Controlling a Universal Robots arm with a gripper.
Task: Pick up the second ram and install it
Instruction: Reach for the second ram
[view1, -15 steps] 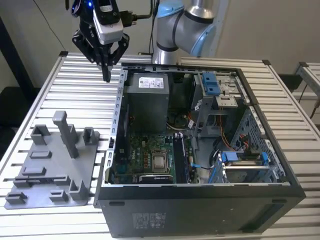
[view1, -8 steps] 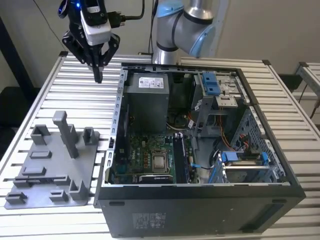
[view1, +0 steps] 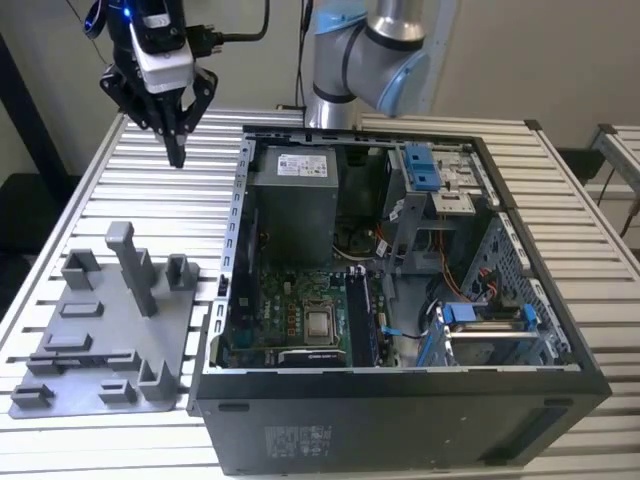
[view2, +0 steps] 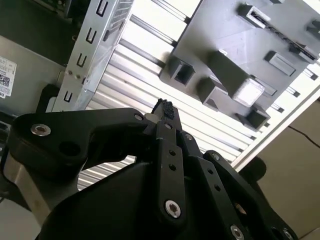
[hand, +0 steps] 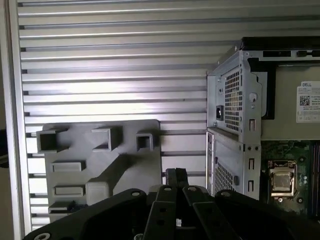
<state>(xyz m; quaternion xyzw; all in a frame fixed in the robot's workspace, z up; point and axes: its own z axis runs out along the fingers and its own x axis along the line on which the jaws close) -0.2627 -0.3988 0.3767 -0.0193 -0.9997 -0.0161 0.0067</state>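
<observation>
Black fingers (view1: 177, 142) hang pressed together and empty, high above the slatted desk (view1: 110, 195) and clear of the grey holder (view1: 100, 345), which bears a stick. A dark ram (view1: 360, 320) seems seated upright in the open case (view1: 400, 425), beside the processor

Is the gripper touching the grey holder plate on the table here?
Apart. In the exterior view the gripper hangs with fingers shut, and bare table slats show between its tip and the grey holder plate.
</observation>
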